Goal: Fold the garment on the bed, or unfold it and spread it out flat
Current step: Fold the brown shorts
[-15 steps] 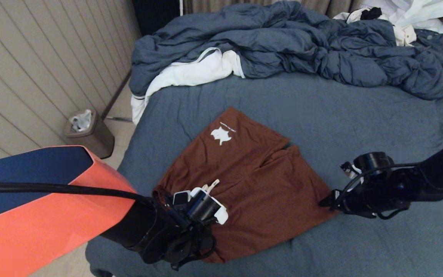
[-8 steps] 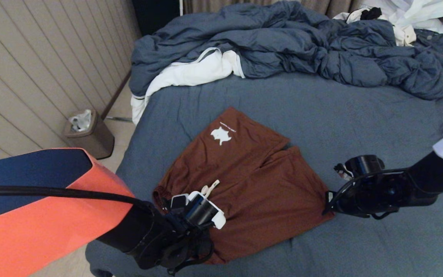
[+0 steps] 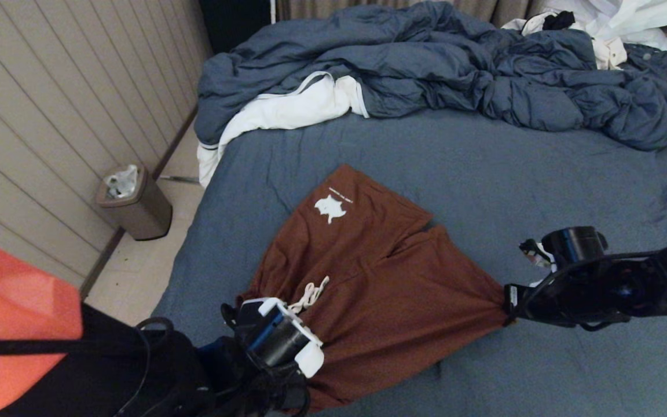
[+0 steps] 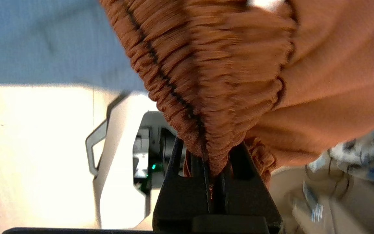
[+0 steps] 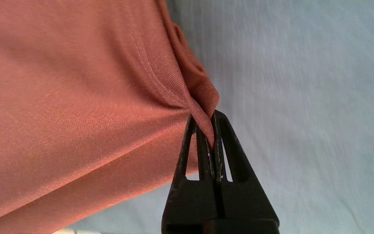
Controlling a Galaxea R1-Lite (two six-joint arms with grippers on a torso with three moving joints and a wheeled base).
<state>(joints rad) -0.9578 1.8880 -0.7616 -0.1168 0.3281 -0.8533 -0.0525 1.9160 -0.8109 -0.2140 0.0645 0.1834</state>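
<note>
The rust-brown shorts (image 3: 380, 278) lie on the blue-grey bed (image 3: 484, 168), with the white logo (image 3: 330, 208) on the far leg and the white drawstring (image 3: 309, 295) near the waistband. My left gripper (image 4: 211, 162) is shut on the gathered elastic waistband (image 4: 206, 74) at the near left, off the bed's front edge. My right gripper (image 5: 210, 136) is shut on the hem corner of the right leg (image 5: 203, 94). In the head view the cloth (image 3: 472, 301) is pulled into taut creases toward the right gripper (image 3: 510, 301).
A rumpled blue duvet (image 3: 455, 63) and white clothes (image 3: 287, 110) fill the far side of the bed. A small bin (image 3: 134, 202) stands on the floor by the panelled wall at left. More white cloth (image 3: 617, 23) lies at the far right.
The left arm has pulled back toward me and up with the waistband. The right gripper has drawn the leg corner to the right. The shorts have slid toward the front edge and stretched.
</note>
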